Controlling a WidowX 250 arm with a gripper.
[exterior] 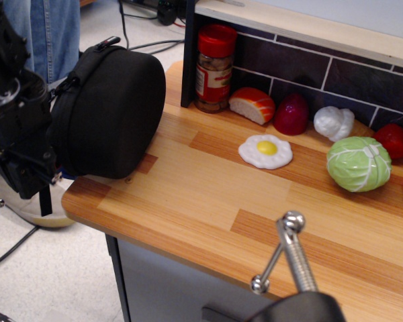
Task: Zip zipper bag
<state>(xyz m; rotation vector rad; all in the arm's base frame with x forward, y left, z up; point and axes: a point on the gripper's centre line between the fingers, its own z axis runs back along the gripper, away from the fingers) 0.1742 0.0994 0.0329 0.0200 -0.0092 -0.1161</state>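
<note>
The zipper bag (pixel 111 114) is a large black fabric case standing on its edge at the left end of the wooden counter (pixel 208 201). Its small strap handle (pixel 102 45) is on top. My gripper (pixel 37 161) is a dark mass against the bag's left side, hanging past the counter's left edge. Its fingers merge with the black fabric, so I cannot tell whether they are open or shut. A thin dark strap (pixel 44 199) hangs below it. The zipper line on the bag's left rim is mostly hidden by the gripper.
A red-lidded jar (pixel 213 67), bread slice (pixel 252 105), red vegetable (pixel 291 114), white toy (pixel 334 123), cabbage (pixel 359 163), tomato (pixel 393 139) and fried egg (pixel 265 151) sit along the tiled back wall. A metal handle (pixel 289 258) is in the foreground. A person's leg (pixel 50 33) stands behind the bag.
</note>
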